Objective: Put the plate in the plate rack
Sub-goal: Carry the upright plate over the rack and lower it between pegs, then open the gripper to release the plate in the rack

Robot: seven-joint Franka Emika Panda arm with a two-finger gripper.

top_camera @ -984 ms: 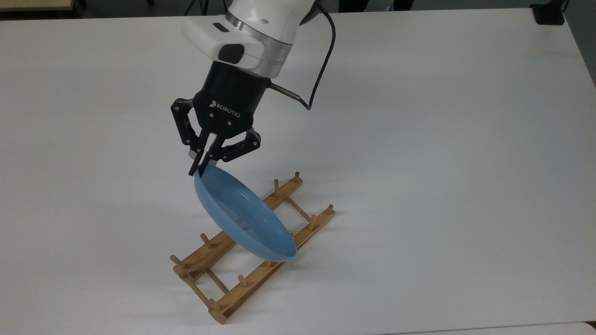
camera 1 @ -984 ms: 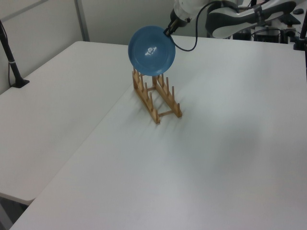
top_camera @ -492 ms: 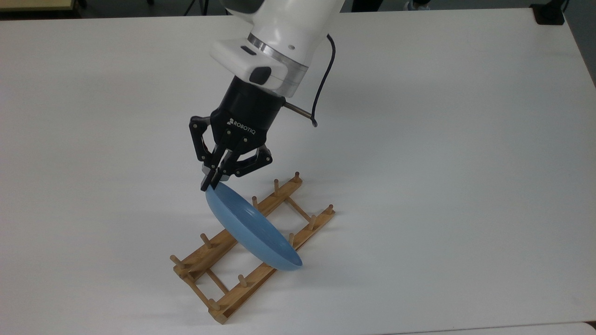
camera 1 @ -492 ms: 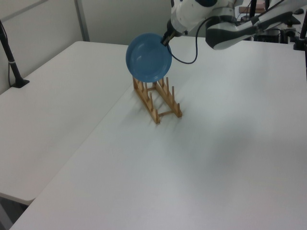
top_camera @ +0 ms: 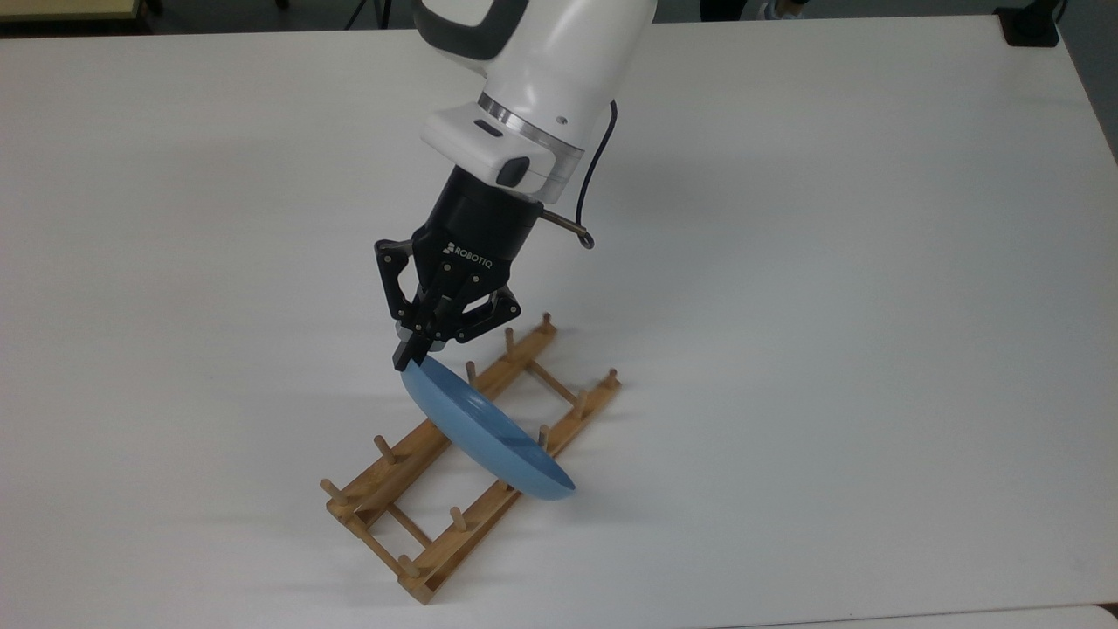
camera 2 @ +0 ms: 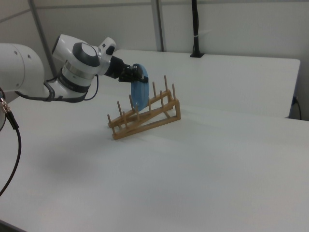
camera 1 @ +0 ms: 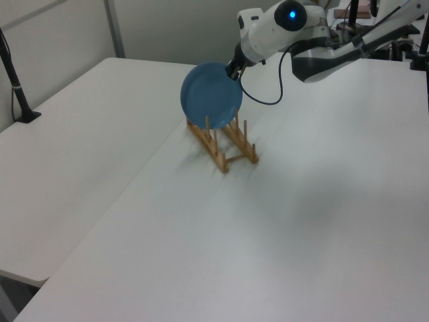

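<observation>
- The light-blue plate (top_camera: 489, 434) stands nearly on edge, tilted, its lower part down among the pegs of the rack, about midway along the rails in the top view.
- In the right view the plate (camera 2: 140, 94) sits between upright pegs, and its lower edge looks to be at or close to the rails; whether it actually rests there I cannot tell.
- The wooden plate rack (top_camera: 472, 459) lies on the white table (top_camera: 830, 306), one end raised in the right view.
- The gripper (top_camera: 413, 354) pinches the plate's upper rim, fingers closed narrow on it.
- Judged progress: the plate is carried and largely slotted in; what is left is settling it, letting go and drawing clear without tipping it.
</observation>
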